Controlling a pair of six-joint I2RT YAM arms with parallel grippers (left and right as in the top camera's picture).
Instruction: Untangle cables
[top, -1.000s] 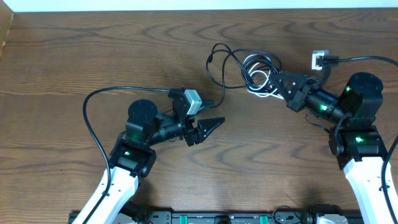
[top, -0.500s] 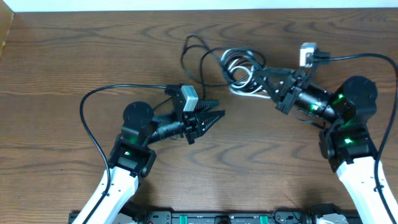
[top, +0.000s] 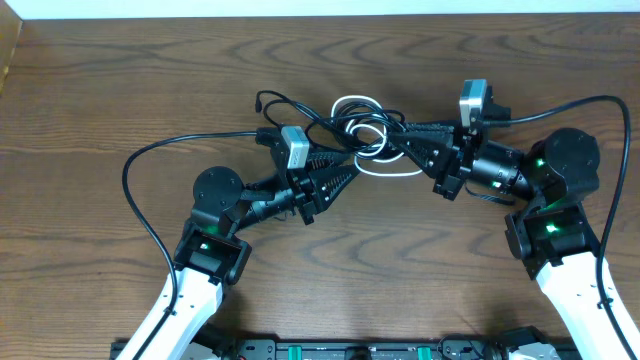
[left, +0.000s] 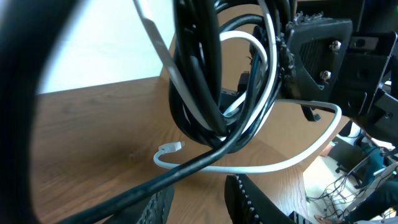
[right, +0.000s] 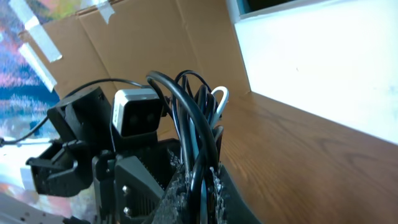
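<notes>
The cables (top: 356, 132) are a tangle of thin black cords and one white cord, held off the table at centre. My right gripper (top: 398, 146) is shut on the bundle from the right; in the right wrist view the black loops (right: 191, 112) rise out of its shut jaws (right: 203, 186). My left gripper (top: 345, 172) is open just left of and below the bundle. In the left wrist view the bundle (left: 214, 93) hangs in front of its jaws (left: 199, 205). One black cord crosses over its left finger. The white cord (left: 280, 160) loops below, its plug end (left: 168, 149) free.
The wooden table (top: 120, 90) reaches back to a white strip at the far edge. A thick black arm wire (top: 140, 190) arcs at the left, another (top: 590, 100) at the right. A black rail (top: 350, 350) runs along the front edge.
My right gripper has carried the cable bundle leftward to the table's centre. My left gripper has moved up until its tips are at the bundle.
</notes>
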